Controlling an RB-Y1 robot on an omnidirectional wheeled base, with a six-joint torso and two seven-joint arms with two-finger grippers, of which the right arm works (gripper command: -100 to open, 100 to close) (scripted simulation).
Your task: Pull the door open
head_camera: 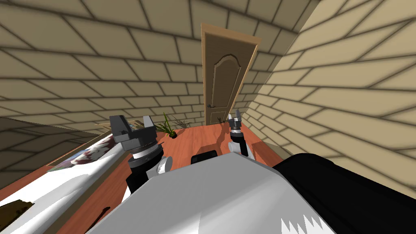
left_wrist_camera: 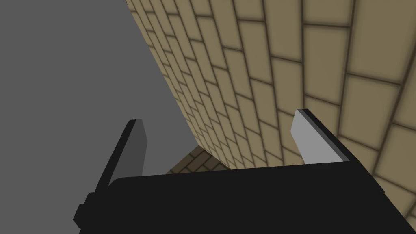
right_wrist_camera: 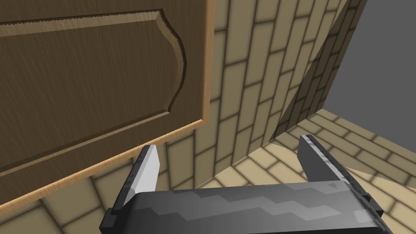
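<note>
A brown panelled door (head_camera: 221, 87) in a lighter wood frame stands shut at the far end of the room, with a small dark handle (head_camera: 211, 106) on its left side. My right gripper (head_camera: 235, 115) is raised in front of me, well short of the door and to the right of the handle. In the right wrist view its fingers stand open (right_wrist_camera: 228, 144) with nothing between them, facing the door's arched panel (right_wrist_camera: 89, 81) and its frame edge. My left gripper (head_camera: 133, 124) is held up nearer my chest, open and empty (left_wrist_camera: 218, 118).
Tan brick walls close in on both sides, the right one (head_camera: 325, 101) near my right arm. A reddish wooden floor (head_camera: 195, 138) leads to the door. A small green plant (head_camera: 167, 126) stands left of the door. A long white piece with a picture (head_camera: 87, 154) runs along my left.
</note>
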